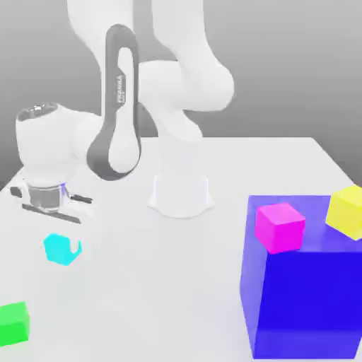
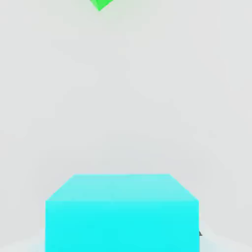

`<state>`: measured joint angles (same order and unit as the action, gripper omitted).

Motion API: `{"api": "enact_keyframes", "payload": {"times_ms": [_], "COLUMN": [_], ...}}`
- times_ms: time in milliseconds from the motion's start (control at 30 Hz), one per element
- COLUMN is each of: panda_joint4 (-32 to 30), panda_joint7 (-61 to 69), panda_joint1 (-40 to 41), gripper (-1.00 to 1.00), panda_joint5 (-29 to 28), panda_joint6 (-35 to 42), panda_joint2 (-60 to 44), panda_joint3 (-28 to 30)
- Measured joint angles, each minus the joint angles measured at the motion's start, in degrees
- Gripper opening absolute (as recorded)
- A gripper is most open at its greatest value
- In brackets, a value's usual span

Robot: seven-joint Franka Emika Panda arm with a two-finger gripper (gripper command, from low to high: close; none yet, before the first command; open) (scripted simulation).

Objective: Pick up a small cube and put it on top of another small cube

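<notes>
Glossy cyan cube (image 2: pixel 122 211) looms closest to the hand camera, pinched in the pincer (image 1: pixel 62 244) just above the smooth white table (image 1: pixel 177 283); matte green cube (image 1: pixel 14 323) sits nearby. White arm crouches low.

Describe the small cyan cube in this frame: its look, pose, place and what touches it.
The cyan cube is small, plain, glossy and bright, with no markings. In the exterior view it is below the gripper, turned so that a corner faces the camera, with the green cube nearer the camera. The hand view shows it large and close. Whether the fingers touch it cannot be told.
</notes>
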<state>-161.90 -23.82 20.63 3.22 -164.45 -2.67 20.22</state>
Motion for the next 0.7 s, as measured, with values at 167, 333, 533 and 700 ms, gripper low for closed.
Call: {"api": "enact_keyframes", "payload": {"times_ms": [167,333,533,700], "panda_joint4": [7.94,18.17,28.90,30.10], "panda_joint7": [-0.94,-0.42,0.82,3.12], "panda_joint1": [-0.89,-1.50,-1.97,-0.31], "gripper": [-1.00,-1.00,-1.00,1.00], "panda_joint5": [-0.42,1.32,3.97,7.28], "panda_joint6": [6.21,12.47,17.23,11.65], "panda_joint2": [-2.14,-6.35,-12.27,-19.23], "panda_joint3": [-0.74,-2.36,-4.99,-7.43]}}
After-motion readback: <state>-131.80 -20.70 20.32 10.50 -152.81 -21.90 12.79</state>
